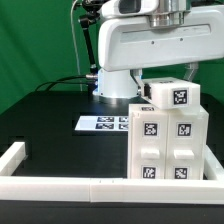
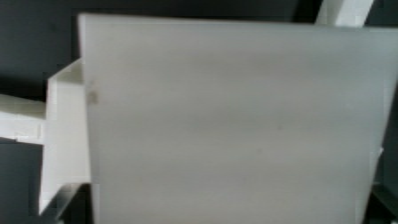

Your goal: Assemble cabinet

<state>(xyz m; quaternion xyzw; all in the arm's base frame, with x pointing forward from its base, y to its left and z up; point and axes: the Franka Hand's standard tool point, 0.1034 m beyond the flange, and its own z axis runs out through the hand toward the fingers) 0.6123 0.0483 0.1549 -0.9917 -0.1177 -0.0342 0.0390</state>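
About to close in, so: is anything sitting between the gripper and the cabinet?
Yes, the white block held in the gripper. In the wrist view the block fills the frame close up as a plain white face, with nothing in front of it. The marker board lies flat, off to the exterior view's left of it.

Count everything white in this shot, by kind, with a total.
cabinet: 1
block held in the gripper: 1
marker board: 1
border rail: 1
robot arm: 1
Total: 5
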